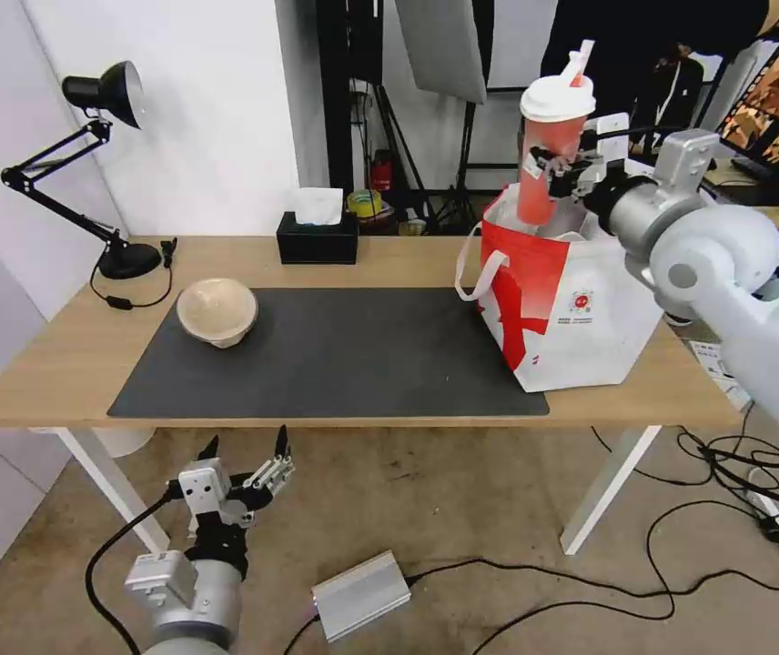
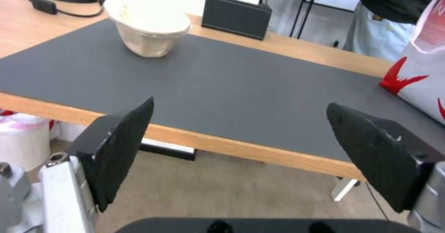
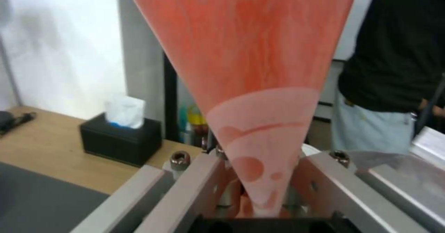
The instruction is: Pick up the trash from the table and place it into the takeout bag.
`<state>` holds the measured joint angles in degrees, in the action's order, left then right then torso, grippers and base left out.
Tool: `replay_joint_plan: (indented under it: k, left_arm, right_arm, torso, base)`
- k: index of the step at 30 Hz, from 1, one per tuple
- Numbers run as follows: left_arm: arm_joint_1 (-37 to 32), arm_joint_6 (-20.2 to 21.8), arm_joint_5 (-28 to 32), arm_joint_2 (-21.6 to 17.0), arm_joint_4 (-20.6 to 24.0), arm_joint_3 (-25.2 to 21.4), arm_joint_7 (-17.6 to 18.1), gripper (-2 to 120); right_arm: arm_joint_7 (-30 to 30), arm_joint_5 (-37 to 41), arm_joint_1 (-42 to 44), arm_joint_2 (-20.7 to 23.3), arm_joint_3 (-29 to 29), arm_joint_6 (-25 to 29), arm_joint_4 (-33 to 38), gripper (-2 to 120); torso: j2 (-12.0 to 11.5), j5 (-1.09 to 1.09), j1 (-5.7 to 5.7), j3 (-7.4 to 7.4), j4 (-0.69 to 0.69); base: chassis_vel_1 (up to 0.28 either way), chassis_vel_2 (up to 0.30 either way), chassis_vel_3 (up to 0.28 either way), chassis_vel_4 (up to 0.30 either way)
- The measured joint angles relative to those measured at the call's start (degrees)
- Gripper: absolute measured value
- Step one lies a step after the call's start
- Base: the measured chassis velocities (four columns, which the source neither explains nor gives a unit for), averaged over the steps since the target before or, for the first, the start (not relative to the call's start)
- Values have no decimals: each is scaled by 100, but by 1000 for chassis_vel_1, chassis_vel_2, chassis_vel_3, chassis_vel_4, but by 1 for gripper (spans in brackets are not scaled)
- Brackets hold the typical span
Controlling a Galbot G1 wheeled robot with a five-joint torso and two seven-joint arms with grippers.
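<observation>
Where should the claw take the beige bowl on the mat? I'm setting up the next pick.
By the rim, I'd guess. The beige bowl sits upright on the mat, its opening facing up, so one finger could slip inside and one outside the wall. The open left claw, waiting below the table edge, could come from the front.

Light-wood table [image 1: 62, 364], dark grey mat [image 1: 335, 364] on it, beige bowl [image 1: 217, 311] on mat, takeout bag [image 1: 571, 309], tissue box [image 1: 318, 238], desk lamp [image 1: 89, 173] stood there.

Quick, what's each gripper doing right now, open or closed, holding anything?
Left gripper: open, empty, low in front of the table.
Right gripper: closed on the cup, above the bag.
</observation>
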<state>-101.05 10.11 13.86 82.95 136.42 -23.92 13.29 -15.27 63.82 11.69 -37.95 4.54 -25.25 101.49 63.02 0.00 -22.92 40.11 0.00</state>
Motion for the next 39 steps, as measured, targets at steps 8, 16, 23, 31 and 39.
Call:
replay_joint_plan:
  k: [8,16,23,31,39]
  left_arm:
    - [57,0,12,-29,-36,62,2,100]
    - [120,0,67,-93,-65,94,4,100]
    - [117,1,91,-91,-73,135,10,100]
    - [108,3,91,-88,-71,135,12,100]
    - [85,6,83,-88,-68,110,13,100]
  right_arm:
    - [-19,-15,-48,15,-61,-91,-335,3]
    - [-23,-69,-104,-23,-61,-174,-748,3]
    - [22,-129,-174,-171,6,-311,-1123,3]
    - [52,-205,-250,-301,105,-397,-1341,3]
    - [103,-346,-317,-518,233,-446,-1688,3]
  torso:
    - [0,0,0,0,0]
    - [0,0,0,0,0]
    - [0,0,0,0,0]
    - [0,0,0,0,1]
    - [0,-1,0,0,1]
  base:
    - [0,0,0,0]
    - [0,0,0,0]
    - [0,0,0,0]
    - [0,0,0,0]
    - [0,0,0,0]
